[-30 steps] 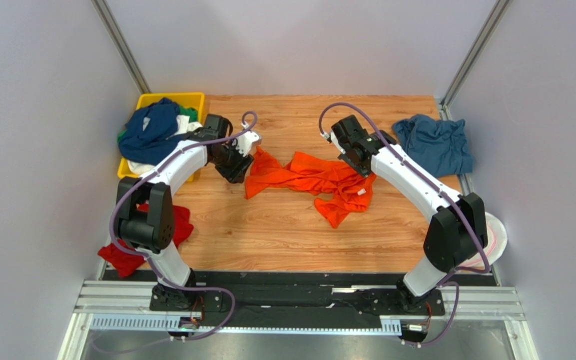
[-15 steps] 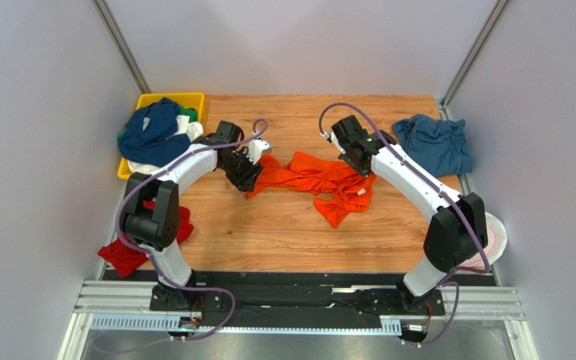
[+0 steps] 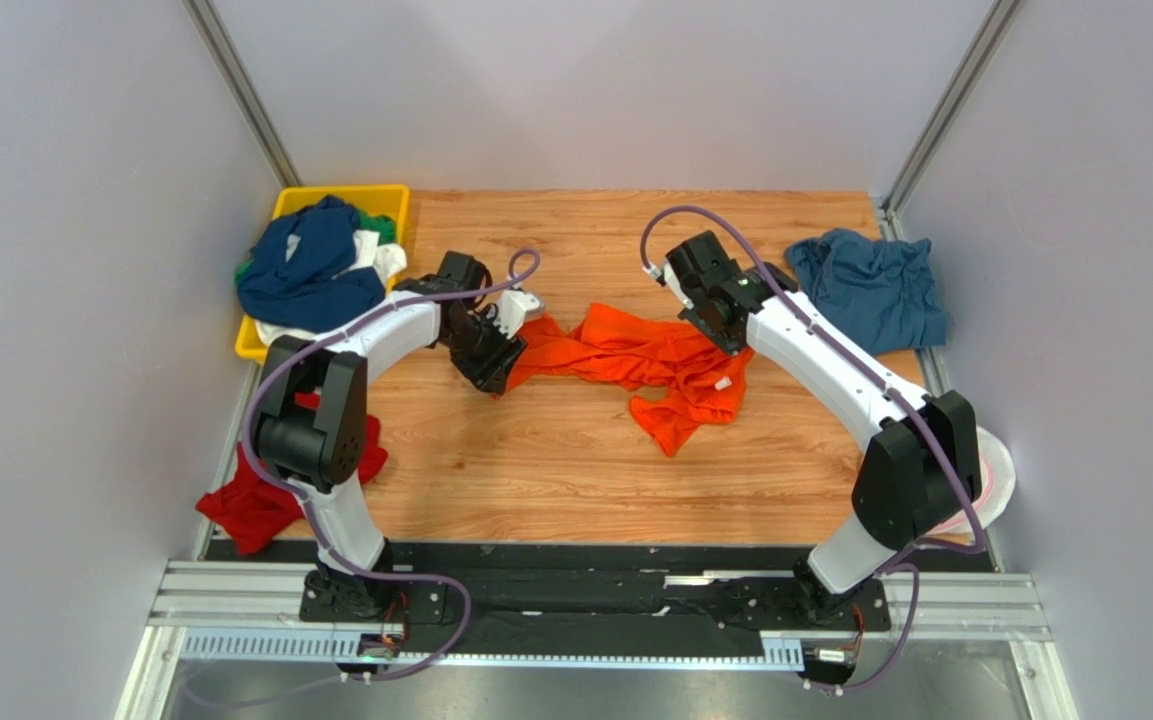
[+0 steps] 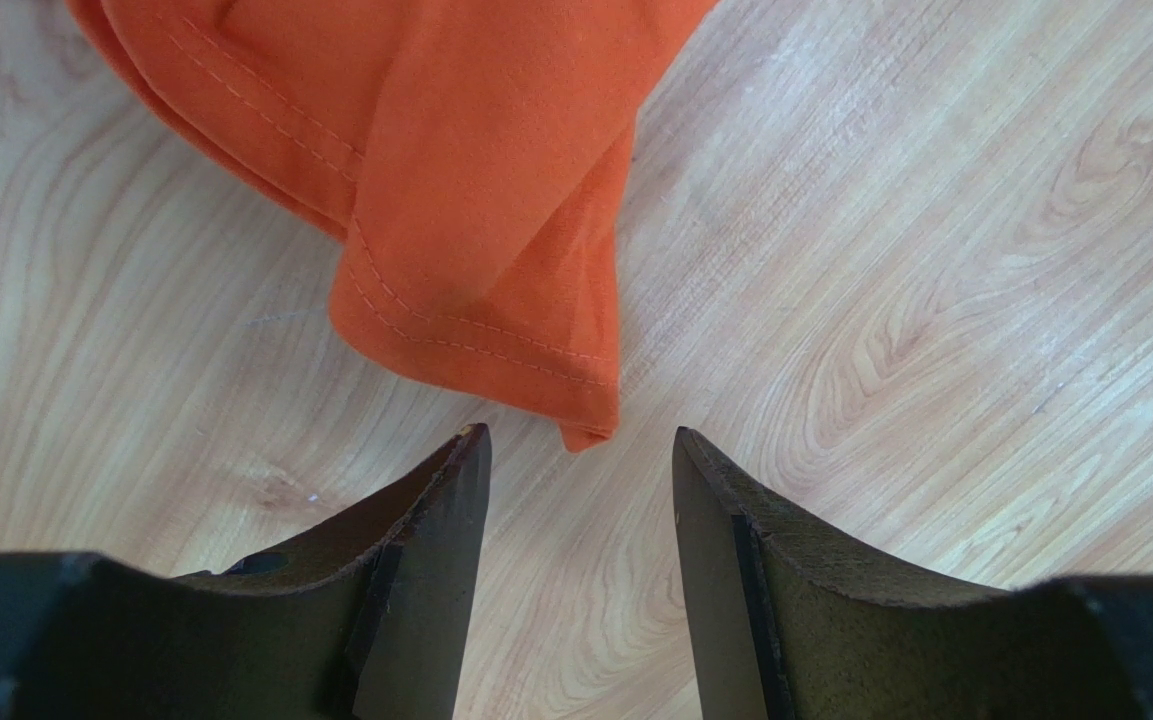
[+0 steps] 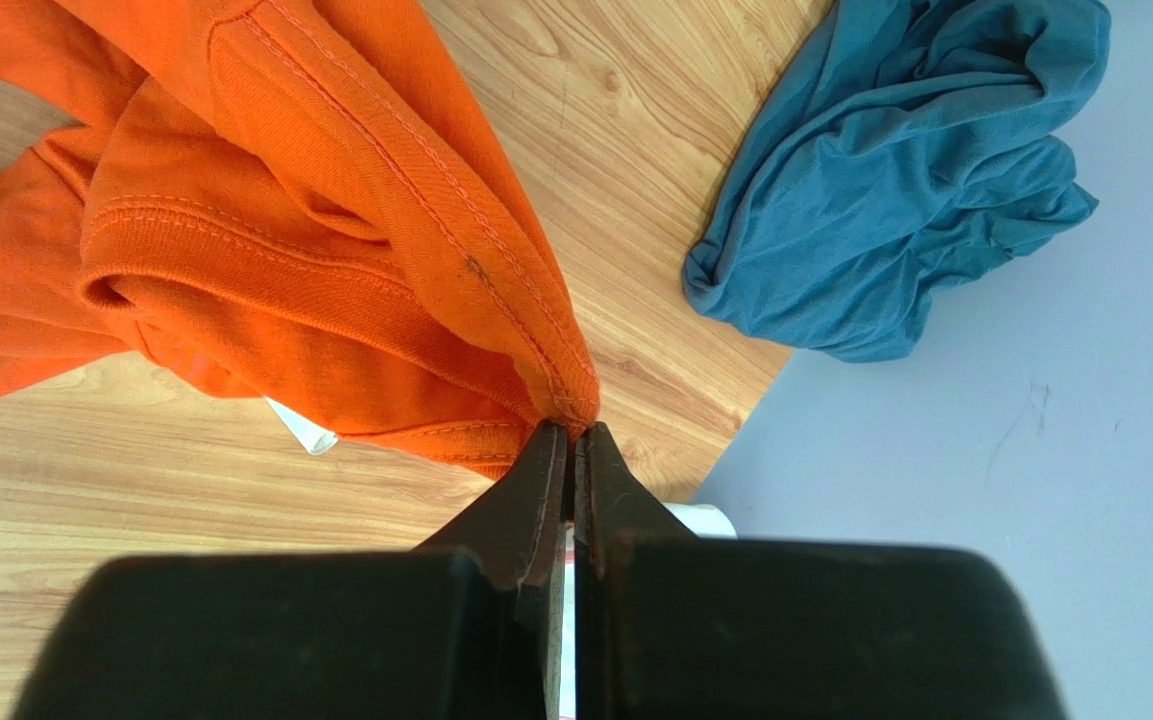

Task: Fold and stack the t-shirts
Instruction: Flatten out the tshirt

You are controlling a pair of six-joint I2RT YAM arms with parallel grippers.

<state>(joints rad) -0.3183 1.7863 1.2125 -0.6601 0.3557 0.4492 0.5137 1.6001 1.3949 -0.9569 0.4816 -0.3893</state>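
Note:
A crumpled bright orange t-shirt [image 3: 627, 353] lies mid-table. My right gripper [image 3: 725, 330] is shut on a hemmed fold of the orange t-shirt [image 5: 312, 225], pinched at the fingertips of that gripper [image 5: 575, 432]. My left gripper [image 3: 500, 356] hovers low at the shirt's left end, open. In the left wrist view a loose corner of the orange cloth [image 4: 447, 180] lies on the wood just ahead of the left gripper [image 4: 578, 438], with nothing between the fingers. A steel-blue t-shirt [image 3: 871, 288] sits bunched at the far right, and it shows as a blue t-shirt [image 5: 898, 195] in the right wrist view.
A yellow tray [image 3: 387, 198] at the back left holds a heap of navy, white and green shirts [image 3: 304, 263]. A red shirt [image 3: 259, 503] hangs over the table's left edge. A white-and-pink disc [image 3: 992, 473] sits behind the right arm's elbow.
My left gripper has moved forward and right, down to the orange shirt's left corner, staying open. The right arm has held still with its grip.

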